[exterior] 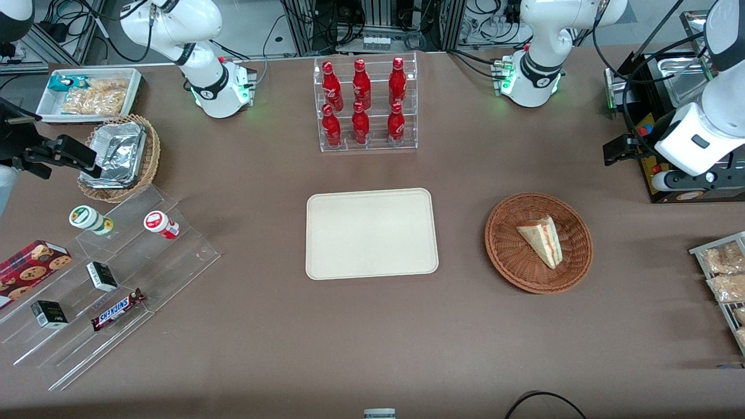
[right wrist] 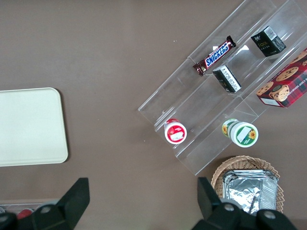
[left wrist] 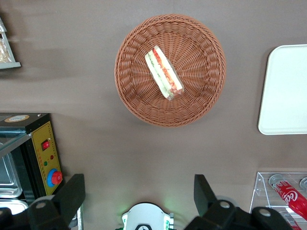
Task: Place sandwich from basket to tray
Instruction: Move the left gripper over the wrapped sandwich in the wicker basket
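End effector wide, high above basket, pale triangular sandwich showing red-green filling

Gripper: fingers spread wide, nothing btwn them, raised well above table.
Basket: round woven wicker, on brown table.
Sandwich: in basket, near centre, cut edge up w/ red + green filling.
Tray: cream, partly in frame, apart from basket.
Control box: yellow panel, red button.

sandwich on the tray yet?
No. The sandwich lies in the basket; the tray is bare, end effector open above.
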